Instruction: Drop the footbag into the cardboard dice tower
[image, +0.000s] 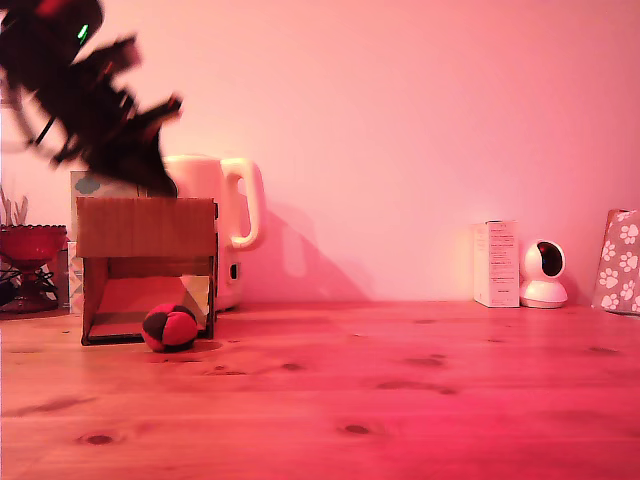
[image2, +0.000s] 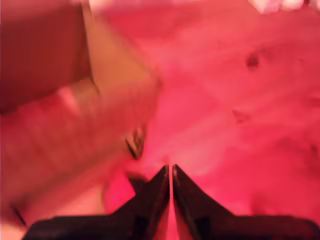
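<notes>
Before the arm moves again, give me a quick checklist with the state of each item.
1. The footbag is released: ok, it lies on the table at the cardboard dice tower front opening.
2. The gripper is empty: ok, shut, nothing between its tips.
3. The tower stands upright: ok.
4. The gripper is clear of the tower's top: cannot tell, blurred.
5. The kettle behind the tower is upright: ok.
</notes>
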